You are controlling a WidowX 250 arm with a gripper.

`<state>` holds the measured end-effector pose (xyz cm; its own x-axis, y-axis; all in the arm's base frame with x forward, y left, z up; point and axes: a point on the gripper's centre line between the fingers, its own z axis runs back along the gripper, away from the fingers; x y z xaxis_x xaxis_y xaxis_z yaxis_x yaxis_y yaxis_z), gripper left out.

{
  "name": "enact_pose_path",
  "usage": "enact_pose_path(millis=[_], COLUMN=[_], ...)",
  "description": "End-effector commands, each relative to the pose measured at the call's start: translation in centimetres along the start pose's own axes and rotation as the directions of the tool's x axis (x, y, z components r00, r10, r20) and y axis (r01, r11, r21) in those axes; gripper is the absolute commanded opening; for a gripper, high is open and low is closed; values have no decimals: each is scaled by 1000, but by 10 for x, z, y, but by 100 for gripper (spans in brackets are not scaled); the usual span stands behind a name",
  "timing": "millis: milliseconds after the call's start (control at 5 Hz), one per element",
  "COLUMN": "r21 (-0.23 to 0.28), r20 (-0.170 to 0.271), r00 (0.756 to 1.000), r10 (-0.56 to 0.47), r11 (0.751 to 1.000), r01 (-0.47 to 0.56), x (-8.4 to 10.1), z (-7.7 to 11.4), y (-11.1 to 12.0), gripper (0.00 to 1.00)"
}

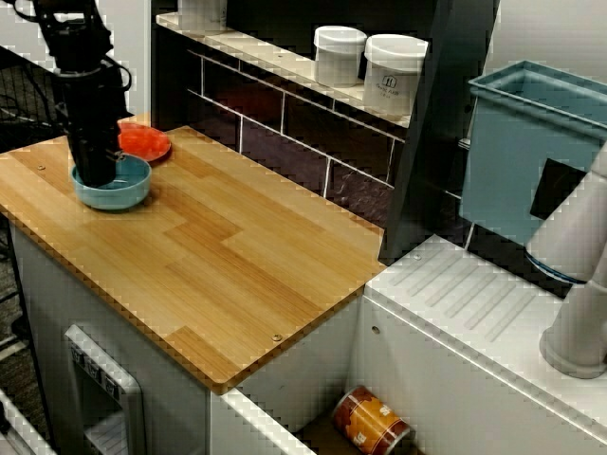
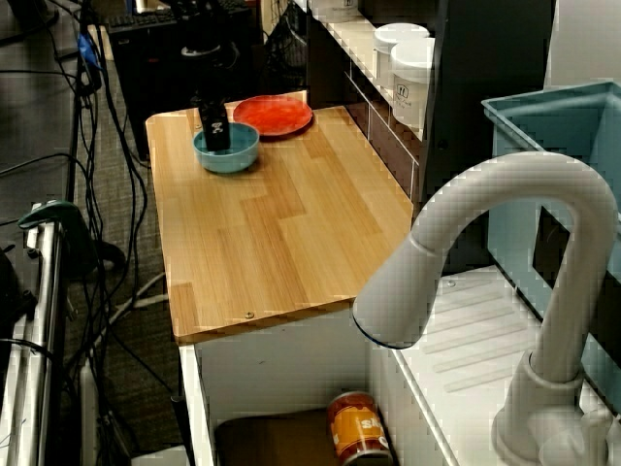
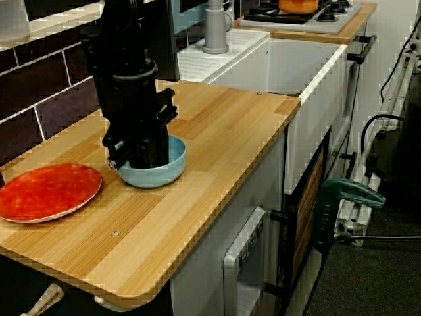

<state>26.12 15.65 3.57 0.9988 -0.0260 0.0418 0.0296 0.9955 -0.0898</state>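
Gripper [image 1: 95,175] stands upright, lowered into the blue bowl [image 1: 133,190]. Its fingertips sit below the rim in all three views, so how far they are spread, and whether they hold anything, cannot be told. The bowl rests on the wooden counter [image 1: 237,256]. Red plate [image 1: 147,144] lies flat just beside the bowl, on its tiled-wall side.

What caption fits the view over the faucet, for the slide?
Black gripper dips into a blue bowl beside a red plate on the wooden counter.
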Motion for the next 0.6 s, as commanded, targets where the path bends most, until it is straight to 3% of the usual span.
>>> enact_pose_path(millis=[0, 400], r21=[28, -8], r20=[57, 79], r00=[998, 997], r10=[-32, -19], r11=[999, 1000], r01=[30, 20], x=[-11, 1], z=[19, 42], y=[-3, -1], gripper=[0, 0])
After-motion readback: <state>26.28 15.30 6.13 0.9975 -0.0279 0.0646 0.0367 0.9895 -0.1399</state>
